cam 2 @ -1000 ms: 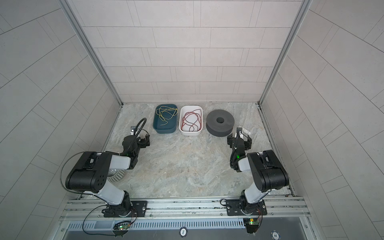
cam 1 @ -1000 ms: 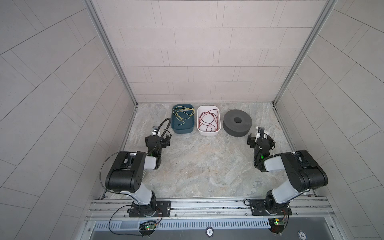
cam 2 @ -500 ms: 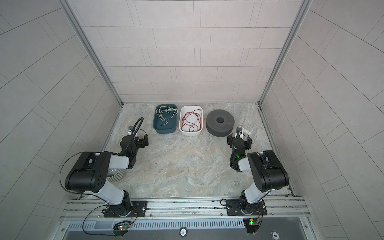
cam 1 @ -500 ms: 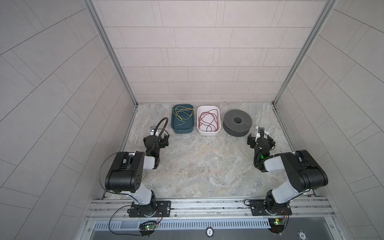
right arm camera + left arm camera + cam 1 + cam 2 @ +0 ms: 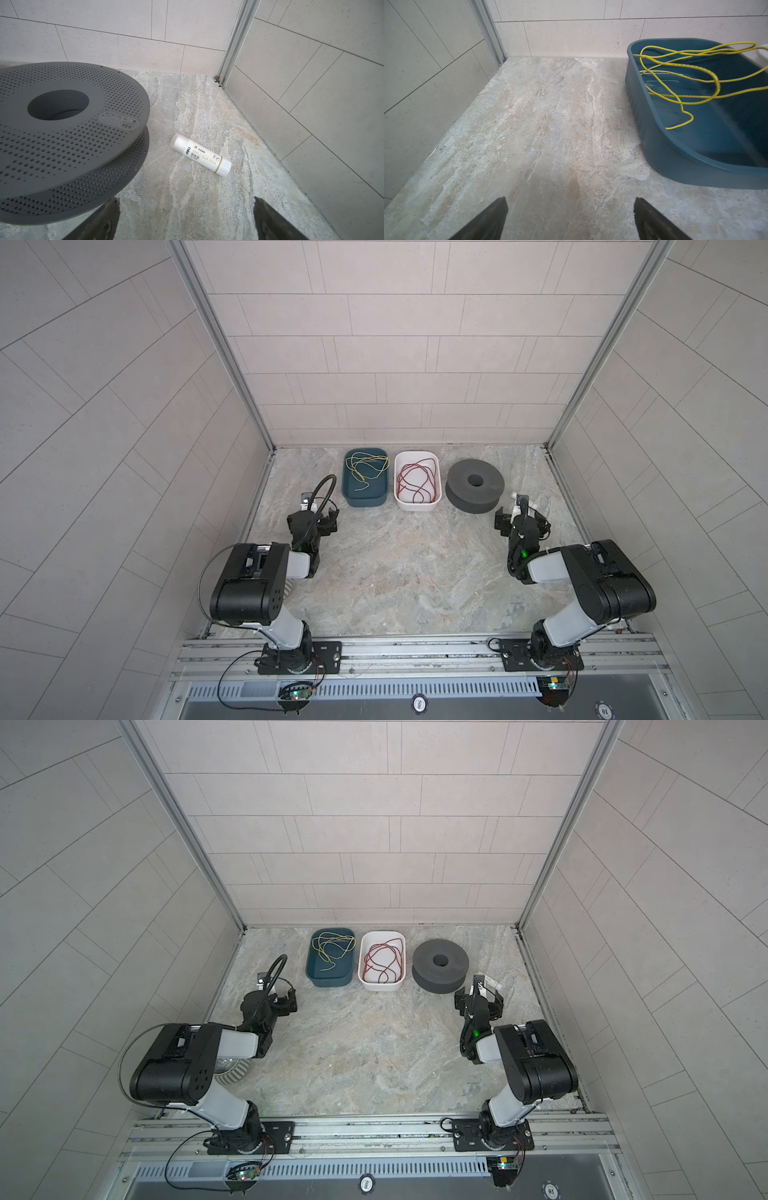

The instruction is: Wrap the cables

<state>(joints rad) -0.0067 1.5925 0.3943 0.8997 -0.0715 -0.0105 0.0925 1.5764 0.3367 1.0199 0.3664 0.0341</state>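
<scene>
— What's around the arms, and what's in my way?

— Take twelve o'clock as the tiled back wall [image 5: 395, 364]. Three things stand in a row at the far side of your marbled, stone-look tabletop [image 5: 395, 572]. A dark teal rounded plastic tray [image 5: 365, 501] is at eleven. A white rounded plastic tray [image 5: 417, 507] is just beside it at twelve. A flat grey plastic spool [image 5: 475, 490], with perforated flanges and a round hub hole, is at one. A thin yellow wire [image 5: 716, 81] lies looped in the teal tray. A small white glue stick [image 5: 200, 154] lies on its side just beyond your right gripper [image 5: 186, 199], near the spool.

— And the thing I'm to wrap?

— The thin red-orange wire [image 5: 417, 485] lies in loose loops inside the white tray. From your left gripper [image 5: 570, 200] it is at about two o'clock, well apart, and the teal tray's near corner stands on that line. From your right gripper it is at about ten o'clock, and the spool's near side stands between.

— Jaws?

— Both pairs are spread wide over bare tabletop, pinching nothing.
</scene>
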